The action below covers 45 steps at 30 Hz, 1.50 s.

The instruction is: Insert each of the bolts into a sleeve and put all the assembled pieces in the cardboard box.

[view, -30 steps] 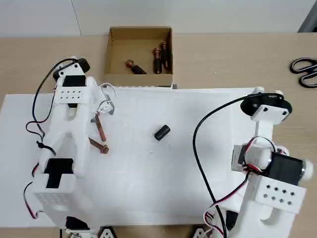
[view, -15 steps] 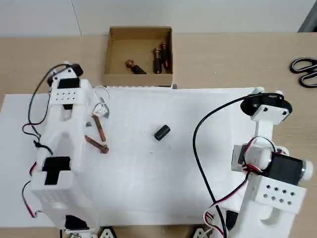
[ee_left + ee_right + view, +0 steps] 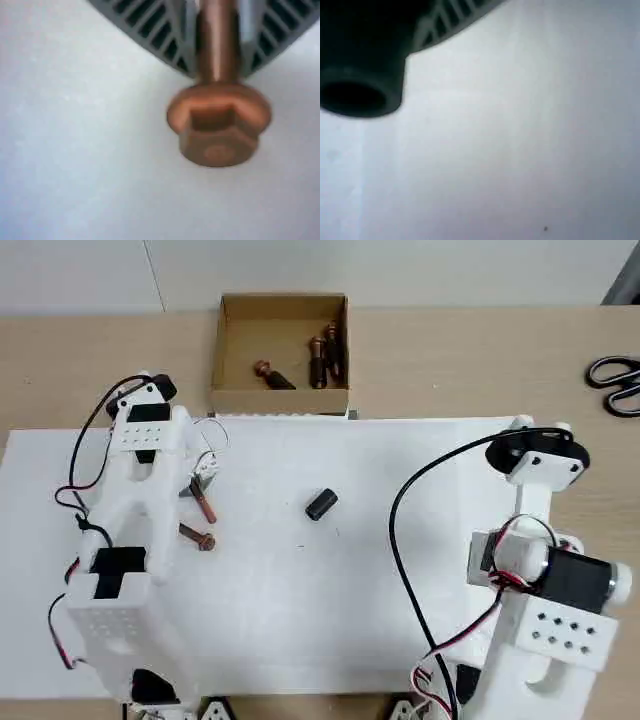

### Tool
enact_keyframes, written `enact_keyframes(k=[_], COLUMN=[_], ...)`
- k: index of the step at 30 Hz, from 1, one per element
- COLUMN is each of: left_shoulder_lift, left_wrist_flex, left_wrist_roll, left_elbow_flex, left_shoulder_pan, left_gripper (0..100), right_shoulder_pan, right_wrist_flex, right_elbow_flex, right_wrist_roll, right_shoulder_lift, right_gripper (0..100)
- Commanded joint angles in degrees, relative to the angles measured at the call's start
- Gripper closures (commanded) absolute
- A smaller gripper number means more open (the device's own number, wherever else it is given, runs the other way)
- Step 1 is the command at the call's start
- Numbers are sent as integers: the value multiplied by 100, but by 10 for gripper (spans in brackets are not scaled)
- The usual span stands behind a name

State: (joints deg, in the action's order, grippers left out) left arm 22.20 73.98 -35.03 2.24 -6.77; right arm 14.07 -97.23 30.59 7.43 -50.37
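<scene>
A white sheet [image 3: 330, 610] covers most of a light wooden table [image 3: 450, 350]. Bare wood shows along the far side and at the right end. Beyond the far edge lies a pale, plain surface [image 3: 300, 270] (wall or floor, I cannot tell which). A pair of scissors [image 3: 614, 383] rests on the bare wood far out on the right.

The cardboard box [image 3: 280, 400] stands on the wood just past the sheet's far edge, with three assembled pieces [image 3: 320, 355] lying inside it. The left gripper [image 3: 217, 60] is clamped on the shank of a copper bolt [image 3: 218, 125], whose hexagonal head hangs clear below the ribbed fingers [image 3: 150, 25]. A loose bolt [image 3: 198, 536] lies on the sheet just beside it. A free sleeve [image 3: 321, 504], black, lies near the sheet's middle, well apart from both arms. The right gripper [image 3: 400, 35] pinches a gripped sleeve [image 3: 357, 90], open end outward, above the sheet.
</scene>
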Motion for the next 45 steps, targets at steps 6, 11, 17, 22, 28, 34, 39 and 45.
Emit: enact_keyframes(k=[6,11,17,22,28,34,39,45], left_shoulder_lift=[-18,-457,-396,-334,-343,-360,-316,-316], left_wrist_flex=[0,105,79,88,-9,-26,-44,-211], left_wrist_roll=[35,44,53,53,53,53,53,53], left_elbow_flex=[-75,-75,-75,-75,-84,-84,-75,-75], left_shoulder_pan=[-35,-35,-53,-62,-79,-62,-123,-290], left_gripper=[995,995,995,988,916,914,916,962], right_shoulder_pan=[48,48,48,48,48,48,48,48], right_wrist_flex=[92,92,92,92,92,92,92,92], right_elbow_flex=[-18,-18,-18,-9,-9,-9,-9,-9], right_wrist_roll=[-53,-53,-53,-53,-53,-53,-53,-53], right_shoulder_lift=[-57,-57,-48,-48,-48,-48,-48,-48], right_gripper=[995,995,995,995,995,995,995,995])
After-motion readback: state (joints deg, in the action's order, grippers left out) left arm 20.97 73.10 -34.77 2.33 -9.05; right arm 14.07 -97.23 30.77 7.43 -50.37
